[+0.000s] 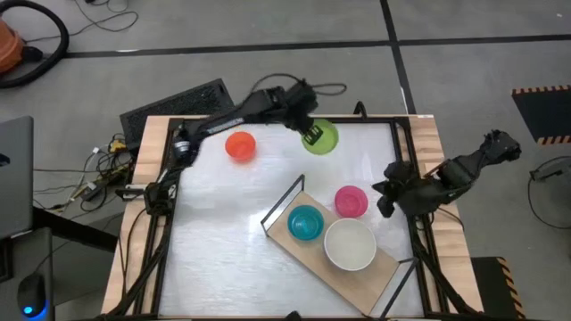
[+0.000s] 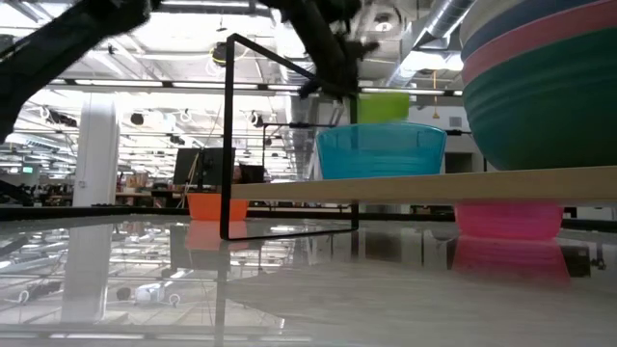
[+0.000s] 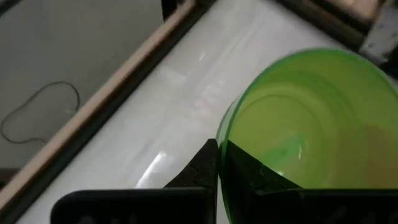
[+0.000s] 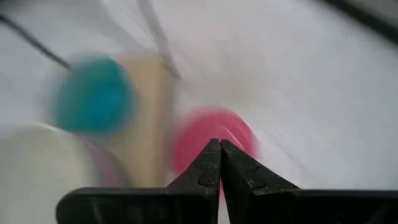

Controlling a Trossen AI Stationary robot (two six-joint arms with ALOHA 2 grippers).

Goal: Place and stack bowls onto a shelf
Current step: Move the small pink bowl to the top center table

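Gripped by its rim in my left claw (image 1: 311,135), whose fingers pinch the wall, the lime bowl (image 1: 322,138) hangs above the worktop (image 1: 223,232) for carrying to the shelf (image 1: 308,254), while my right claw (image 1: 385,198) moves closed and empty, high up near the pink bowl (image 1: 351,201).

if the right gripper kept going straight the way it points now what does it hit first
Most likely the pink bowl, which sits straight ahead of the right gripper and its shut jaws in the right wrist view; depth there is unclear.

Industrial lab hall, exposed ceiling ducts (image 2: 453,19), concrete floor (image 1: 268,27), cables
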